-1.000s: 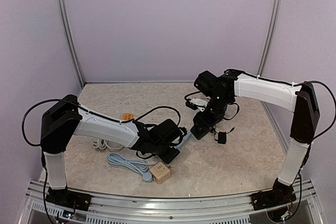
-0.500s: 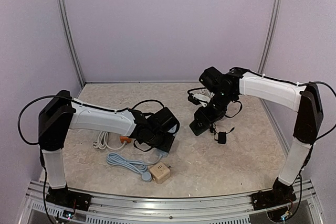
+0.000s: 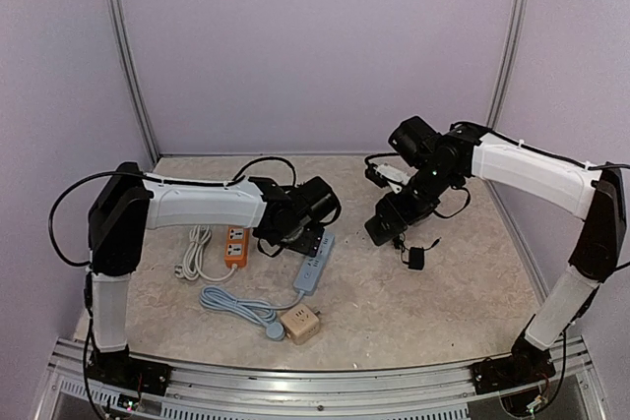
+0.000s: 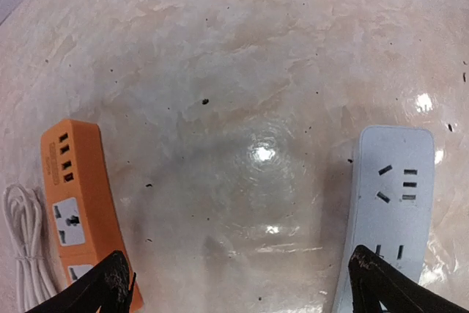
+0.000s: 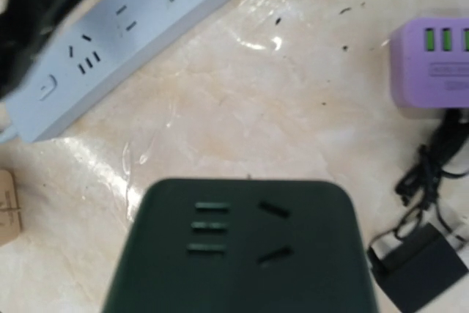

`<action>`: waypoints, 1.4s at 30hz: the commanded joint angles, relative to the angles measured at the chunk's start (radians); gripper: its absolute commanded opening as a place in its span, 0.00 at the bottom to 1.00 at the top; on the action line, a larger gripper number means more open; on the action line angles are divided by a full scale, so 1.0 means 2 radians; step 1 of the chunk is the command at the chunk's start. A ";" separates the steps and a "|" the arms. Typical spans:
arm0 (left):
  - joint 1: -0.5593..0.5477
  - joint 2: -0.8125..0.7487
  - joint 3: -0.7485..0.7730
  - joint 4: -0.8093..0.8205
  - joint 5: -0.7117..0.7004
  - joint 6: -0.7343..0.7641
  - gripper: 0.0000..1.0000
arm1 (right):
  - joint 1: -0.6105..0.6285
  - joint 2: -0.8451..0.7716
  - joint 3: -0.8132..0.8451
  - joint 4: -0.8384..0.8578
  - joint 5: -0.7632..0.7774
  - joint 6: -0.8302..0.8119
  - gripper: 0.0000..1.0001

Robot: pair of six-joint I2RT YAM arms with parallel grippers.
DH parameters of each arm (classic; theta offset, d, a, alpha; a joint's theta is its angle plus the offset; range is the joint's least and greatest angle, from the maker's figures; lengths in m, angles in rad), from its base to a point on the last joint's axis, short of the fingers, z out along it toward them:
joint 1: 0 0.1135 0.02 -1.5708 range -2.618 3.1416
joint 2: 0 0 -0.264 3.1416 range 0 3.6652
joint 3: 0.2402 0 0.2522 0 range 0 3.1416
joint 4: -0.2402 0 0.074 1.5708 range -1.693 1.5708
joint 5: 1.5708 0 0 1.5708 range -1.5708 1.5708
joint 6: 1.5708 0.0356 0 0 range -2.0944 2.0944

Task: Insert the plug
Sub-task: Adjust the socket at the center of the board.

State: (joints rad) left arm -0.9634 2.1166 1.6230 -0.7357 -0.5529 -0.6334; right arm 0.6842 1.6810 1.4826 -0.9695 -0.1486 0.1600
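A small black plug (image 3: pixel 415 258) with its cord lies on the table, also at the lower right of the right wrist view (image 5: pixel 421 262). My right gripper (image 3: pixel 390 217) is shut on a dark green power strip (image 5: pixel 242 247) and holds it socket side up. The strip hides the fingers. My left gripper (image 4: pixel 242 295) is open over bare table, with an orange power strip (image 4: pixel 73 210) at its left fingertip and a light blue power strip (image 4: pixel 388 210) at its right. From above, the left gripper (image 3: pixel 303 235) hangs between the orange strip (image 3: pixel 234 245) and the blue strip (image 3: pixel 313 265).
A beige cube socket (image 3: pixel 301 324) and the blue strip's coiled cable (image 3: pixel 234 302) lie near the front. A white cable (image 3: pixel 197 253) sits left of the orange strip. A purple cube charger (image 5: pixel 432 71) is beside the black plug. Walls close in the table on three sides.
My left gripper has opened, drawn back toward the far side and let go of the light blue strip. The orange strip is now less covered. My right arm has risen slightly with the dark strip.
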 commanded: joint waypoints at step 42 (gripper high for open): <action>-0.065 -0.297 -0.255 -0.093 0.124 0.593 0.99 | -0.020 -0.157 -0.079 0.014 0.015 -0.011 0.00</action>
State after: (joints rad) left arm -1.0542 1.5497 1.1084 -0.7174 -0.2268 0.7403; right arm 0.6540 1.3544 1.3357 -0.9730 -0.1188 0.1478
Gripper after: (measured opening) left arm 0.990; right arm 0.585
